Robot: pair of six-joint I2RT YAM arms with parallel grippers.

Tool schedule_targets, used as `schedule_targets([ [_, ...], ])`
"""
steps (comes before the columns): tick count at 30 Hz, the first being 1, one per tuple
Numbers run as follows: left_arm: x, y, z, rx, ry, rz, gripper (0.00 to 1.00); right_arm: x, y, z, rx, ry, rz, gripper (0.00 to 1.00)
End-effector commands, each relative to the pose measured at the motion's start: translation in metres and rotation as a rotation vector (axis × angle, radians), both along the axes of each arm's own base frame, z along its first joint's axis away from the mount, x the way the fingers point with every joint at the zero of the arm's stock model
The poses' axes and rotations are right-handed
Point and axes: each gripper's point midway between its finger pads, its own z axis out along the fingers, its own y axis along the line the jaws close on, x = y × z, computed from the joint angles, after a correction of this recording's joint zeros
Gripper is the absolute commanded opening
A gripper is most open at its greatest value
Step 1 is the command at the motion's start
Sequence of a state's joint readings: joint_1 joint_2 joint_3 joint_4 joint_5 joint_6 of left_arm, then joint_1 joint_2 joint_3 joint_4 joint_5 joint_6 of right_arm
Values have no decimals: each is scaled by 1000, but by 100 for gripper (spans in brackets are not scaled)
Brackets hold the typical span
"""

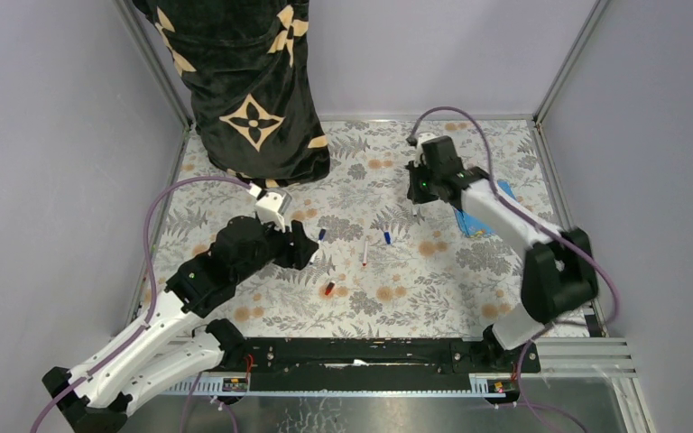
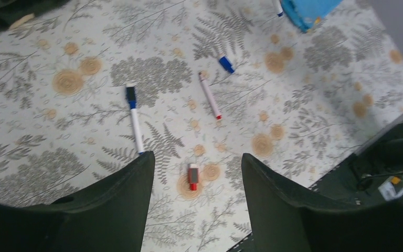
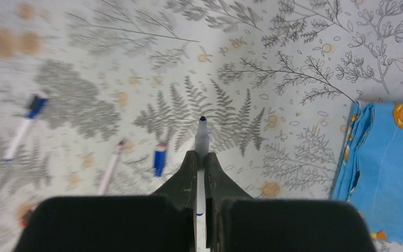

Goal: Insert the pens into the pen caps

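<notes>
My right gripper [image 1: 414, 197] [image 3: 201, 155] is shut on a white pen [image 3: 202, 137]. The pen's dark tip points down, above the cloth-covered table. A loose blue cap [image 3: 159, 158] [image 1: 386, 237] [image 2: 226, 64] lies just left of it. A red-tipped pen [image 1: 364, 251] [image 2: 210, 95] [image 3: 111, 166] lies mid-table. A pen with a blue end [image 2: 134, 121] [image 3: 23, 126] lies beside my left gripper [image 1: 309, 248] [image 2: 197, 156], partly hidden in the top view. The left gripper is open and empty above a red cap [image 2: 193, 176] [image 1: 329, 289].
A folded blue cloth [image 1: 483, 216] [image 3: 385, 168] [image 2: 309, 8] lies at the right, under the right arm. A black patterned fabric bundle [image 1: 248, 81] stands at the back left. Metal frame rails [image 1: 550, 189] border the floral table cover.
</notes>
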State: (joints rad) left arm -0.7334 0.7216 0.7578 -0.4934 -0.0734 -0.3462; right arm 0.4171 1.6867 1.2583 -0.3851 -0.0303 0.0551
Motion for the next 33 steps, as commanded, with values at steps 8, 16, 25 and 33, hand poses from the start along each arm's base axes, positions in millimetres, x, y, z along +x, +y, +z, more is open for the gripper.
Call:
schedule_targets([
  [8, -2, -50, 67, -321, -76, -137, 69, -86, 53, 105, 707, -345, -127, 0],
  [16, -8, -73, 64, -369, -47, -221, 69, -142, 103, 147, 997, -404, -136, 0],
  [25, -15, -80, 58, -354, -39, -276, 69, -160, 132, 182, 1142, -389, -66, 0],
  [33, -8, -80, 49, -331, -29, -248, 68, -171, 149, 201, 1200, -357, 29, 0],
])
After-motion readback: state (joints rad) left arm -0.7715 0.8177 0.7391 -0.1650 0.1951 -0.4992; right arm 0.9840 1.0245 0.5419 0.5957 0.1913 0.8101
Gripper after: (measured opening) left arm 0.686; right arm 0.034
